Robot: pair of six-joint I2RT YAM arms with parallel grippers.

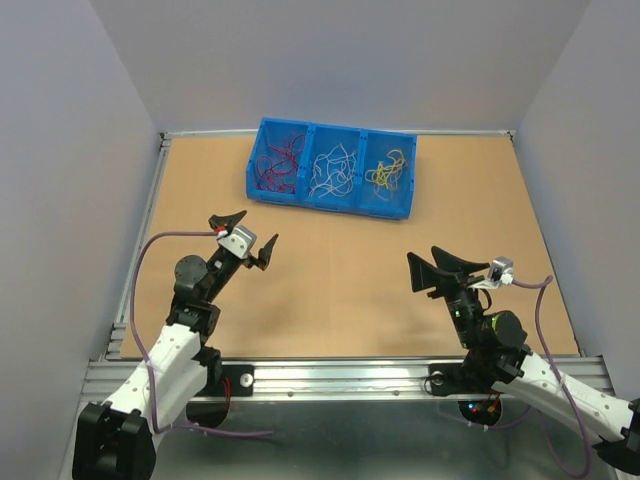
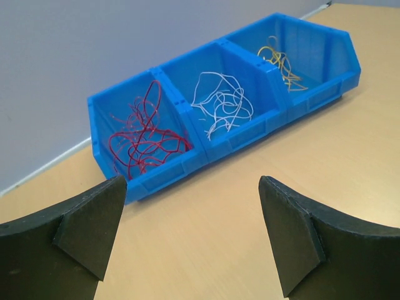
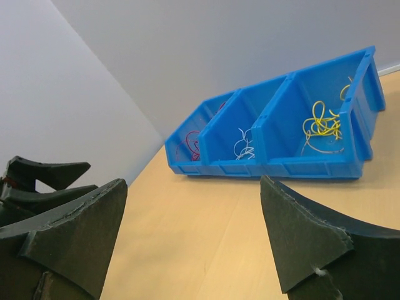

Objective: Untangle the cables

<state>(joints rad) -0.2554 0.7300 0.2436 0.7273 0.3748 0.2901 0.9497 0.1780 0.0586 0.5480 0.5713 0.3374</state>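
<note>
Grey walls box in a tan table (image 1: 350,300). Red cables (image 1: 278,165), white cables (image 1: 332,170) and yellow cables (image 1: 388,170) lie one clump per compartment in a blue bin (image 1: 330,204) by the far edge. My left fingers (image 2: 94,225) and right fingers (image 3: 300,237) hang spread and empty over the table. I expect light, limp, springy wire, so I'd pinch a raised loop.
</note>
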